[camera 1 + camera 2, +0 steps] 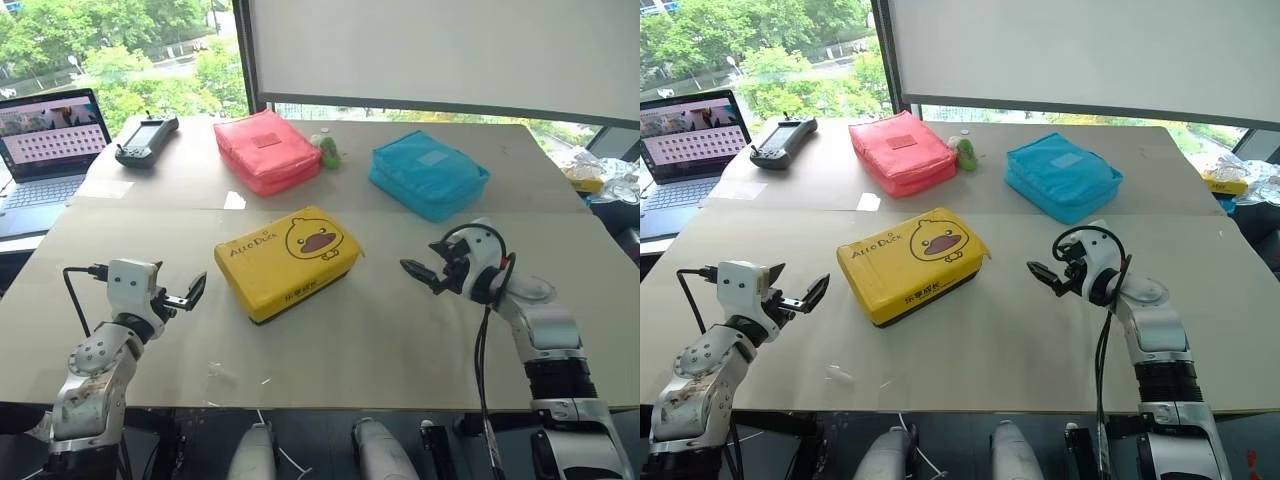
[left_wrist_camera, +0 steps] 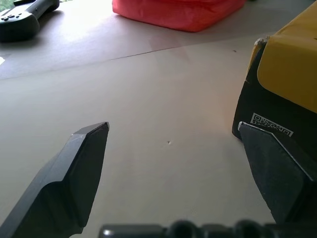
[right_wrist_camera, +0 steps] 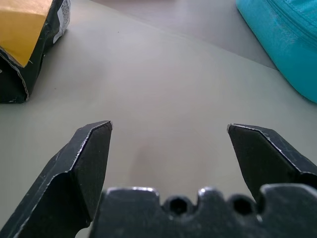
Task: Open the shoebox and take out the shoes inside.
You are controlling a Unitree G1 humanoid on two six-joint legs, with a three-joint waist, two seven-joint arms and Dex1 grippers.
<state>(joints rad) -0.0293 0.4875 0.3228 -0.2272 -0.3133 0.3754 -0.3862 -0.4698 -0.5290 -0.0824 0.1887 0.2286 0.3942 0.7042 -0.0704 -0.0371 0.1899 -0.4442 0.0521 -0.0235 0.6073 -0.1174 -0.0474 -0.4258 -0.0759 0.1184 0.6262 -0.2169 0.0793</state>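
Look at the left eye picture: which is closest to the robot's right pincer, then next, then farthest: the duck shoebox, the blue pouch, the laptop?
From the right pincer, which is open:
1. The shoebox, lid shut, just across the table toward the robot's left.
2. The blue pouch, farther back on the table, almost as near.
3. The laptop, at the far left corner.

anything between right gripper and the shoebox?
Nothing: bare table separates the open right gripper from the shoebox, seen in the left eye view and the right wrist view.
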